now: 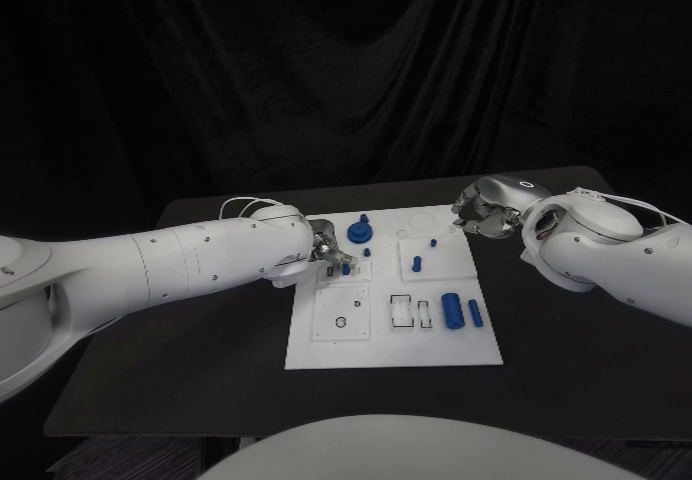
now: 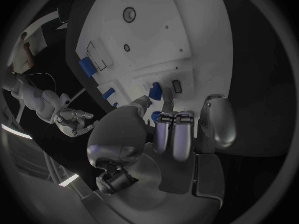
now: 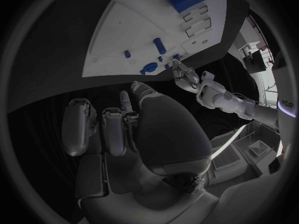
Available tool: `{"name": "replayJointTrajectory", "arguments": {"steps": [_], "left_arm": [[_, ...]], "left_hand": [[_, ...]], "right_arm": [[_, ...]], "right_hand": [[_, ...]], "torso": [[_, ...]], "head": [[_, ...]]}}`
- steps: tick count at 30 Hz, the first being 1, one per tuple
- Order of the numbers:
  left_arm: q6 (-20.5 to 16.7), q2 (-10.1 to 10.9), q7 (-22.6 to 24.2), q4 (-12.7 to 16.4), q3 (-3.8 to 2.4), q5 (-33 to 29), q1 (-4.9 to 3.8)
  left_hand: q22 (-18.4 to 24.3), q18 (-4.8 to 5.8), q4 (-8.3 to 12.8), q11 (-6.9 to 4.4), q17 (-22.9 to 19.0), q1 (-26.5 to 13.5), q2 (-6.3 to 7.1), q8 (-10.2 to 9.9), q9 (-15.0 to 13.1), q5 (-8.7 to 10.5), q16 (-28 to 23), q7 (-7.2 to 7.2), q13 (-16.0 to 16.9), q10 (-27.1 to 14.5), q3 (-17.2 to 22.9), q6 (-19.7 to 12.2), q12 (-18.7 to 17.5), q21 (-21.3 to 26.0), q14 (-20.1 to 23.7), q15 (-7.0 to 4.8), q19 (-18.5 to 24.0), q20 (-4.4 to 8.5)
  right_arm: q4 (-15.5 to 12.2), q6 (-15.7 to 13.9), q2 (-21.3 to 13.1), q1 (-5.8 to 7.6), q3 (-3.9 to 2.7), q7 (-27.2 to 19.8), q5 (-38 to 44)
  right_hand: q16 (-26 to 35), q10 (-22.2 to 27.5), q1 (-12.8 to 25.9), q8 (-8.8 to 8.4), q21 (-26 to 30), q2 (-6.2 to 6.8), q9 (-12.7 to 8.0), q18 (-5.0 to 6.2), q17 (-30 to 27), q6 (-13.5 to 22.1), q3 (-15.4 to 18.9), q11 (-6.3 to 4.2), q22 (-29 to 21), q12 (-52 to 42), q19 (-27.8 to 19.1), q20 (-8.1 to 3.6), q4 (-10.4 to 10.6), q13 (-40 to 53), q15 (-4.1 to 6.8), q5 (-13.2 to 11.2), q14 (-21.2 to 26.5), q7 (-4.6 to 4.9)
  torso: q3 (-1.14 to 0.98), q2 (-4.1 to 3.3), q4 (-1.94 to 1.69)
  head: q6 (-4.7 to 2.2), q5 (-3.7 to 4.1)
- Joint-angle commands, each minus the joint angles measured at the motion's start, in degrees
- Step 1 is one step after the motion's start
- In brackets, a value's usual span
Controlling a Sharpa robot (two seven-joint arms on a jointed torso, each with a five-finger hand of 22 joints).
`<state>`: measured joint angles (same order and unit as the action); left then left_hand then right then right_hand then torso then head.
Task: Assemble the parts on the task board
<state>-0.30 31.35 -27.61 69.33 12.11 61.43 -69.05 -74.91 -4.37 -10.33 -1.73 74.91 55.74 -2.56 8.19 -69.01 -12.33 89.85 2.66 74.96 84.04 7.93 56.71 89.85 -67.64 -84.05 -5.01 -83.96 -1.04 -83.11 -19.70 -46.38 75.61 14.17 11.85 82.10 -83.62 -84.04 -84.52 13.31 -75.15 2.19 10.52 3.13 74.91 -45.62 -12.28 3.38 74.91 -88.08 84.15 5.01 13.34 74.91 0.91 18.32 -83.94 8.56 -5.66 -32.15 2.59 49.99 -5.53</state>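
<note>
The task board [image 1: 325, 345] lies mid-worktop [image 1: 173, 380]. The left hand [image 1: 326, 247] hangs over the board's far-left part, its fingers [image 2: 176, 134] curled down beside a small blue part [image 2: 155, 90]; whether they pinch it is hard to make out (the hand hides the contact). The right hand [image 1: 483, 212] hovers off the board's far-right corner, fingers [image 3: 115, 129] curled inward, holding nothing. A blue cylinder [image 1: 453, 310] lies on the near-right, a knobbed part [image 1: 361, 232] at the far edge.

Black table [image 1: 173, 380] w/ black drape [image 1: 289, 90] behind; dim room.
</note>
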Motion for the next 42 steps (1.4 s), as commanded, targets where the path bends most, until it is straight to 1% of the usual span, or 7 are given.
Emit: {"name": "replayJointTrajectory", "arguments": {"steps": [1, 17, 24, 30, 31, 35, 42], "left_arm": [[0.3, -0.2, 1.8, 0.0, -0.05, -0.1, 0.09], [1.5, -0.7, 2.3, -0.3, -0.05, -0.1, 0.10], [1.9, -0.8, 1.5, -0.3, -0.05, -0.1, 0.12], [2.3, -0.8, 0.8, -0.3, -0.05, -0.1, 0.15], [2.3, -0.8, 0.8, -0.3, -0.05, -0.1, 0.16], [2.4, -0.8, 0.8, -0.3, -0.05, -0.1, 0.18], [1.1, -0.5, 2.2, 0.0, -0.05, -0.1, 0.22]], "left_hand": [[-9.1, -0.08, 0.0, -0.04, 15.1, -0.6, 0.04, -0.2, 0.1, 0.33, 0.1, 0.02, 15.0, 6.0, -0.2, -0.5, 0.1, 0.3, -5.9, -0.07, -1.0, -0.07], [-9.0, -0.17, 1.2, 0.10, 15.1, 0.6, -0.23, -0.8, 0.4, -1.26, 0.1, 0.14, 15.0, 6.0, 0.5, -0.8, 0.1, 0.9, -5.9, 0.08, -0.7, -0.24], [-9.0, -0.18, 3.2, 0.07, 15.1, 1.9, -0.26, -1.4, 0.9, -4.66, 0.1, 0.08, 15.0, 6.0, 2.3, -0.8, 0.1, 0.8, -5.9, 0.09, -0.7, -0.29], [-9.0, -0.19, 6.1, -0.11, 15.1, 3.0, 0.52, -2.0, 1.4, -9.26, 0.1, -0.10, 15.0, 6.0, 6.3, -0.7, 0.1, 0.8, -5.9, -0.07, -0.6, -0.17], [-9.0, -0.18, 6.4, -0.12, 15.1, 2.9, 0.65, -2.1, 1.5, -9.50, 0.1, -0.11, 15.0, 6.0, 6.7, -0.7, 0.1, 0.7, -5.9, -0.07, -0.7, -0.16], [-9.0, -0.19, 8.8, -0.20, 15.1, 2.8, 1.69, -2.2, 1.5, -12.67, 0.1, -0.17, 15.0, 6.0, 10.9, -0.6, 0.1, 0.8, -5.9, -0.16, -0.6, -0.06], [-9.0, -0.18, 12.5, -0.28, 15.1, 1.1, 3.12, -2.0, 0.9, -13.87, 0.1, -0.24, 15.0, 6.0, 17.3, -0.4, 0.1, 0.7, -5.9, -0.21, -0.6, -0.02]], "right_arm": [[-0.1, 0.4, 0.0, -0.12, -0.04, 1.0, 0.2], [-0.1, 0.9, 0.0, -0.13, -0.04, 1.1, 0.2], [-0.1, 1.0, 0.0, -0.13, -0.04, 1.2, 0.2], [-0.2, 1.3, -0.1, -0.13, -0.05, 1.4, 0.2], [-0.2, 1.3, -0.1, -0.13, -0.05, 1.4, 0.2], [-0.1, 1.4, 0.0, -0.13, -0.05, 1.5, 0.2], [-0.1, 1.5, 0.0, -0.14, -0.05, 1.6, 0.2]], "right_hand": [[0.3, -1.9, -0.2, -0.26, 0.3, 0.08, -0.1, 0.36, 2.3, -0.5, -0.3, 0.35, 10.5, 0.3, -0.1, 0.41, 0.0, 10.9, -0.30, 0.4, -2.9, 0.04], [0.3, -1.9, -0.1, -0.12, 0.5, -0.03, -0.1, 0.40, 2.2, -0.9, -0.4, 0.31, 10.4, 0.4, -0.2, 0.41, 0.0, 10.8, -0.28, 0.7, -2.9, -0.01], [0.3, -1.9, -0.1, -0.12, 0.5, -0.03, -0.1, 0.40, 2.2, -0.9, -0.4, 0.31, 10.4, 0.4, -0.2, 0.41, 0.0, 10.8, -0.28, 0.7, -2.9, -0.01], [0.3, -1.8, -0.1, -0.09, 0.5, -0.04, -0.1, 0.40, 2.2, -1.0, -0.5, 0.31, 10.4, 0.4, -0.2, 0.41, 0.0, 10.8, -0.28, 0.7, -2.9, -0.03], [0.3, -1.8, -0.1, -0.09, 0.5, -0.04, -0.1, 0.40, 2.2, -1.0, -0.5, 0.31, 10.4, 0.4, -0.2, 0.41, 0.0, 10.8, -0.28, 0.7, -2.9, -0.03], [0.4, -1.8, 0.0, -0.09, 0.6, -0.04, -0.1, 0.42, 2.1, -1.0, -0.5, 0.31, 10.4, 0.4, -0.2, 0.41, 0.0, 10.8, -0.27, 0.8, -2.9, -0.03], [0.4, -1.8, 0.0, -0.09, 0.7, -0.03, -0.1, 0.45, 2.0, -1.0, -0.5, 0.30, 10.3, 0.4, -0.3, 0.40, 0.0, 10.7, -0.27, 0.8, -2.8, -0.03]], "torso": [[-0.01, 0.01, -0.02], [-0.05, -0.03, -0.02], [0.00, 0.02, 0.04], [0.01, 0.03, 0.01], [0.01, 0.03, 0.02], [0.03, 0.03, 0.02], [0.03, 0.03, 0.05]], "head": [[0.01, -0.03], [0.01, -0.16], [0.01, -0.18], [0.01, -0.17], [0.01, -0.17], [0.01, -0.18], [0.01, -0.22]]}}
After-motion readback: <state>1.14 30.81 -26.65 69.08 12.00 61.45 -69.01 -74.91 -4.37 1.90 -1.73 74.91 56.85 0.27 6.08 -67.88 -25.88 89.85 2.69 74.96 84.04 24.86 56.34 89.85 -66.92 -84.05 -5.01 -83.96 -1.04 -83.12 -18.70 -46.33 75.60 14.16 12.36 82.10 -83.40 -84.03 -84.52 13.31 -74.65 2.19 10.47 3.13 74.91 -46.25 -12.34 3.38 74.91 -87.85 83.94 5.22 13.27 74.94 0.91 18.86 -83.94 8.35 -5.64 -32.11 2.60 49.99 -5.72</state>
